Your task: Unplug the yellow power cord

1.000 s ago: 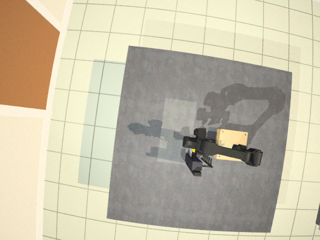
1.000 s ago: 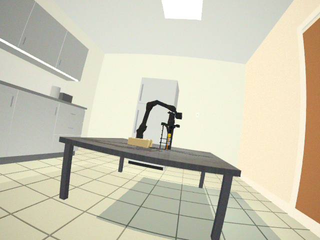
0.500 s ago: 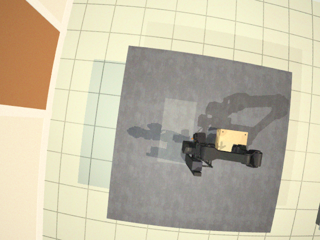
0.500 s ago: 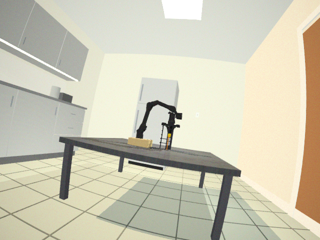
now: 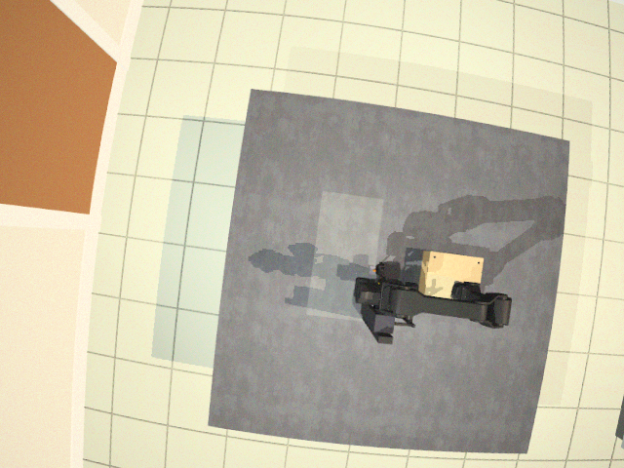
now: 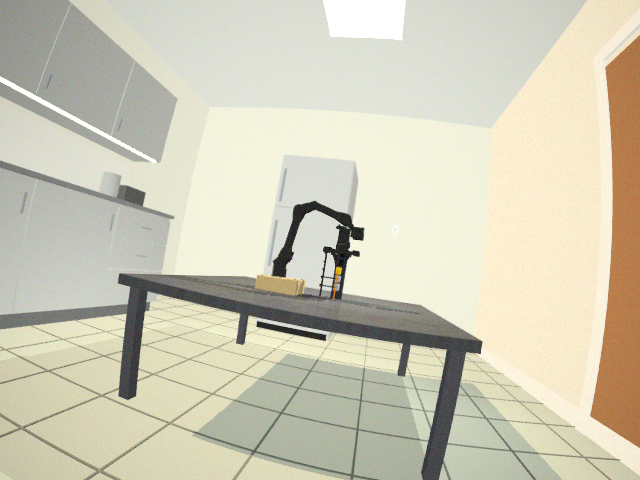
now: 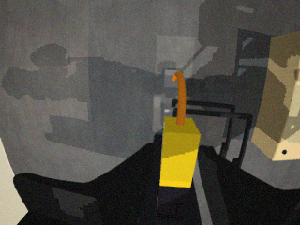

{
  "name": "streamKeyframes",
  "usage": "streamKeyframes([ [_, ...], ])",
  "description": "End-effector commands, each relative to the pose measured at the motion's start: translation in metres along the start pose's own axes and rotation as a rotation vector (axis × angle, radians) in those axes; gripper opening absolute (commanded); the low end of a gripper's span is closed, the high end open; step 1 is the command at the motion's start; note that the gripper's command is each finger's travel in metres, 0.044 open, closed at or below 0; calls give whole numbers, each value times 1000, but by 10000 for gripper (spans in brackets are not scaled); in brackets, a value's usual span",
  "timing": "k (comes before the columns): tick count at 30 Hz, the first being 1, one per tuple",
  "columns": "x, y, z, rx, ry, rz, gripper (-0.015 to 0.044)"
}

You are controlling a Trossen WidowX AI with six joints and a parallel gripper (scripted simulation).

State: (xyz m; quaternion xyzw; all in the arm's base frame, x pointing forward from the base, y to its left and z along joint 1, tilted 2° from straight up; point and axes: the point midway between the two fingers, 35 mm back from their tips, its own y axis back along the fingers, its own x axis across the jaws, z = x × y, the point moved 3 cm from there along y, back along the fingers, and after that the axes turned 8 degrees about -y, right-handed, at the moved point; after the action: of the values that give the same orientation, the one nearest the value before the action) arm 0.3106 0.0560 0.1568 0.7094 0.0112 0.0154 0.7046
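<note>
The yellow plug (image 7: 179, 155) (image 6: 338, 268) shows in the lower middle of the wrist view, with its orange cord (image 7: 181, 99) (image 6: 334, 288) running from its far end down towards the table. My gripper (image 7: 175, 150) is partly open, with its black fingers on either side of the plug. Whether a finger touches the plug is hard to tell. The power strip cannot be told apart from the dark parts around the plug, so the plug's seating in it is hidden.
A thin black rack (image 7: 241, 115) (image 6: 321, 273) stands right beside the plug. A tan box (image 5: 450, 274) (image 6: 279, 284) (image 7: 281, 103) sits near the arm's base on the dark table (image 5: 302, 382) (image 6: 361, 315). The arm passes over the box's edge in the top view.
</note>
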Motion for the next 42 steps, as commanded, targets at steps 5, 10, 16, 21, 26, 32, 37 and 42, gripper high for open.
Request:
streamKeyframes([
  [5, -2, -6, 0, 1, -4, -8, 160],
  [10, -1, -3, 0, 0, 0, -2, 75],
  [16, -1, -3, 0, 0, 0, -2, 35],
  [21, 0, -3, 2, 0, 0, -2, 0],
  [26, 1, -3, 9, -1, 0, -2, 0],
  [32, 3, -3, 18, -2, -1, -3, 0],
  [37, 5, -3, 26, -3, -1, -3, 0],
  [42, 6, -3, 35, -3, -2, -4, 0],
])
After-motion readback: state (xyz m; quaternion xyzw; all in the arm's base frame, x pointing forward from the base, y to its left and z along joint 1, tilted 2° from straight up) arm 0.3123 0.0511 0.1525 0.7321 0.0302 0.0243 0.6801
